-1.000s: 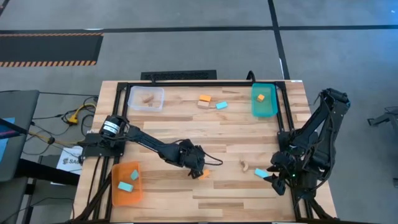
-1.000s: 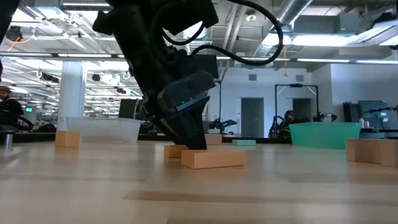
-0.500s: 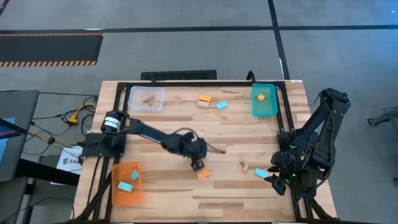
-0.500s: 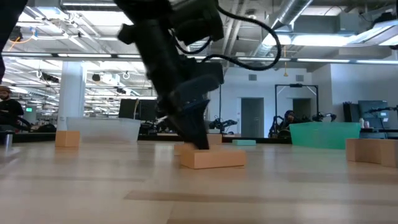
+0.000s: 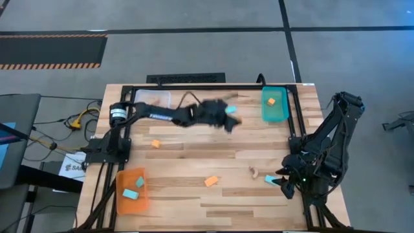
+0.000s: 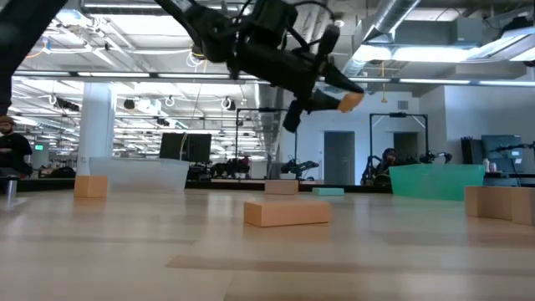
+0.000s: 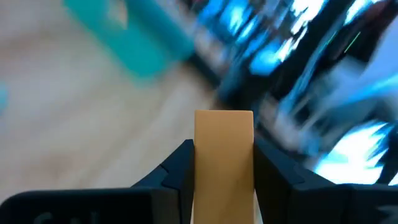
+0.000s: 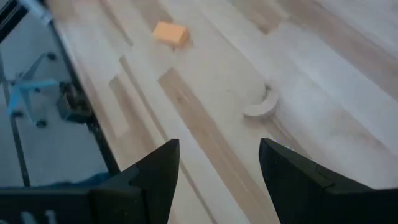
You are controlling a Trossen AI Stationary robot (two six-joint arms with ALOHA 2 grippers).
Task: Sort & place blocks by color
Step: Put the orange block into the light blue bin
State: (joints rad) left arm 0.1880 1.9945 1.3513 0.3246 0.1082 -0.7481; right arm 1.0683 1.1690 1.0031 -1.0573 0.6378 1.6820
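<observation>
My left gripper [image 5: 233, 122] hangs high over the table's far middle, shut on an orange block [image 6: 349, 101], which shows between its fingers in the left wrist view [image 7: 224, 149]. Two more orange blocks [image 5: 211, 181] [image 5: 155, 144] lie flat on the wood. A light blue block [image 5: 270, 179] and a tan arch piece [image 5: 254, 171] lie near my right gripper [image 5: 283, 185], which stands open at the right near corner, holding nothing. Another light blue block [image 5: 229, 109] lies by the left gripper. My left gripper pinches the orange block by two opposite sides [image 7: 198, 155] between its two fingers. The block's free end [image 6: 354, 99] sticks out past the fingertips. The fingers reach out toward the table's right, slanting a little down. The block is lifted well clear of the table.
A teal tray [image 5: 274, 113] with an orange block [image 5: 271, 101] stands at the far right. An orange tray [image 5: 123, 202] with light blue blocks sits near left. A clear tray [image 5: 143, 98] is far left, partly under the left arm. Bare wood lies across the middle.
My left gripper has risen from beside the orange block at the near middle and swung toward the far edge and the right. It now hangs high with an orange block between its fingers. The near-middle orange block stays where it was.
</observation>
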